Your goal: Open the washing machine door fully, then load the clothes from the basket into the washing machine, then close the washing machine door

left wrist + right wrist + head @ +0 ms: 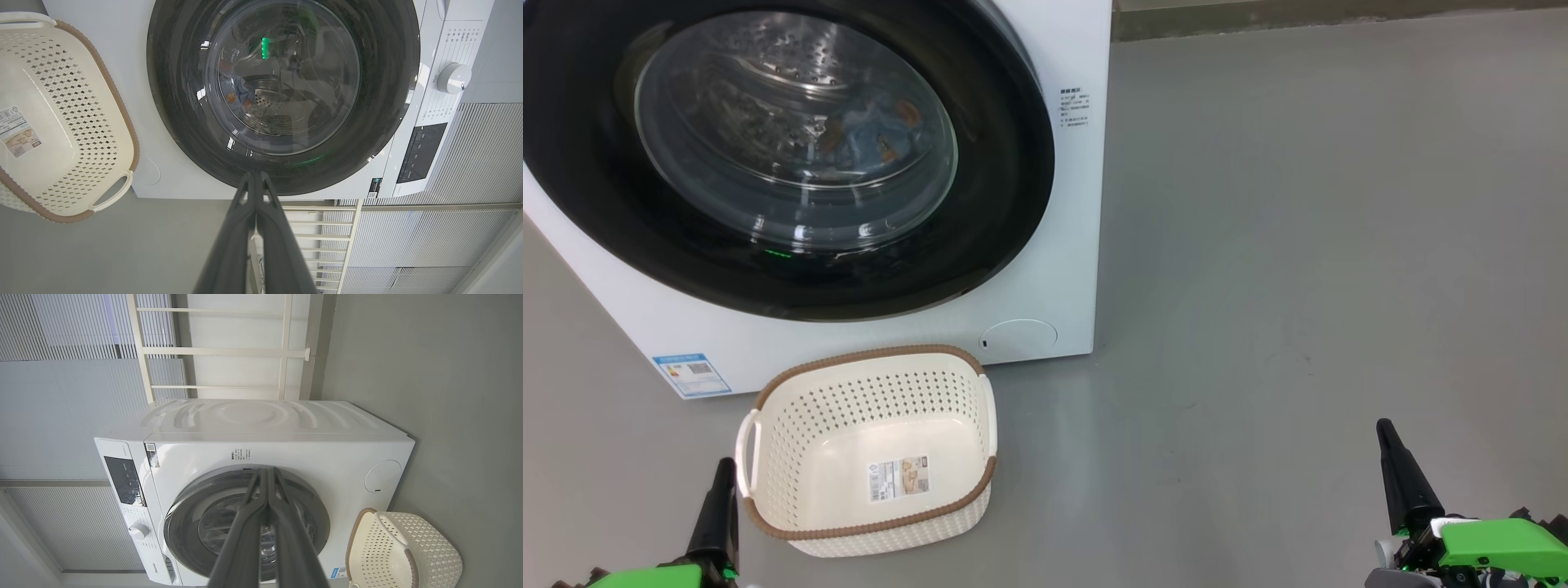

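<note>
Grey floor (1298, 245) bears the basket (874, 356), while clothes (876, 131) blur behind door glass (727, 163).

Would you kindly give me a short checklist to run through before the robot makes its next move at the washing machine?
1. The washing machine door sits flush against the front: ok.
2. The door is properly latched: cannot tell.
3. The clothes are inside, seen through the door glass: ok.
4. The basket is empty: ok.
5. The left hand is shut, holds nothing and is apart from the basket: ok.
6. The right hand is shut and holds nothing: ok.
</note>
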`<state>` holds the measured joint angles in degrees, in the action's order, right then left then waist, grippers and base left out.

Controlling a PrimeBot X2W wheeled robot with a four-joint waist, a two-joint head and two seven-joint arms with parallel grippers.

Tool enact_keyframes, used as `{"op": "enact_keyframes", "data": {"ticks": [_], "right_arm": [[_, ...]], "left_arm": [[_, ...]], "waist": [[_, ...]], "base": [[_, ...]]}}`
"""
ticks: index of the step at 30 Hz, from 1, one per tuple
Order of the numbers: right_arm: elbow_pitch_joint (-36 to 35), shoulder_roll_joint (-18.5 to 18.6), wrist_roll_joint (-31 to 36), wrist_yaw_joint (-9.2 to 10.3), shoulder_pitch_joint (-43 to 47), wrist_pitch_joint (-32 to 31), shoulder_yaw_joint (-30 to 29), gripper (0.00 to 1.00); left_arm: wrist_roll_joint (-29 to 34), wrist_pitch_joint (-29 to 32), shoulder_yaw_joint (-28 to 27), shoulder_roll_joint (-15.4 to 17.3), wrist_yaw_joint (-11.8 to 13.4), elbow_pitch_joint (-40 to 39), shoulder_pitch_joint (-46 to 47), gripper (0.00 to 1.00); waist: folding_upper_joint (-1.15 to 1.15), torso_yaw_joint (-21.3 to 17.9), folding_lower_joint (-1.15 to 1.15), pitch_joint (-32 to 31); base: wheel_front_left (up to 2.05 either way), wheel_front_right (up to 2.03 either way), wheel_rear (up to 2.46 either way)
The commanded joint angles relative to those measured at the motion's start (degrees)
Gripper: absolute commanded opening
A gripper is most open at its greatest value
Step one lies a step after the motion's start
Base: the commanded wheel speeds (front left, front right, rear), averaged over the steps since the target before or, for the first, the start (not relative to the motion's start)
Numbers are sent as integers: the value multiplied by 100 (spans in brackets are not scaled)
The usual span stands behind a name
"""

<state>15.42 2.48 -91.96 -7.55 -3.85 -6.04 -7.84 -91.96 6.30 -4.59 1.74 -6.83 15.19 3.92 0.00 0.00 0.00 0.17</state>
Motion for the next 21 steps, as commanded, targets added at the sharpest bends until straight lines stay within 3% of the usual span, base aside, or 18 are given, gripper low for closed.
{"op": "enact_keyframes", "data": {"ticks": [1,21], "right_arm": [[-140,40,-20,6,-234,-46,131,0],[-140,40,-20,6,-234,-45,131,0]], "left_arm": [[-22,18,-192,114,-66,-113,227,0],[-22,17,-192,114,-66,-114,227,0]], "waist": [[0,0,0,0],[0,0,0,0]], "base": [[0,0,0],[0,0,0]]}}
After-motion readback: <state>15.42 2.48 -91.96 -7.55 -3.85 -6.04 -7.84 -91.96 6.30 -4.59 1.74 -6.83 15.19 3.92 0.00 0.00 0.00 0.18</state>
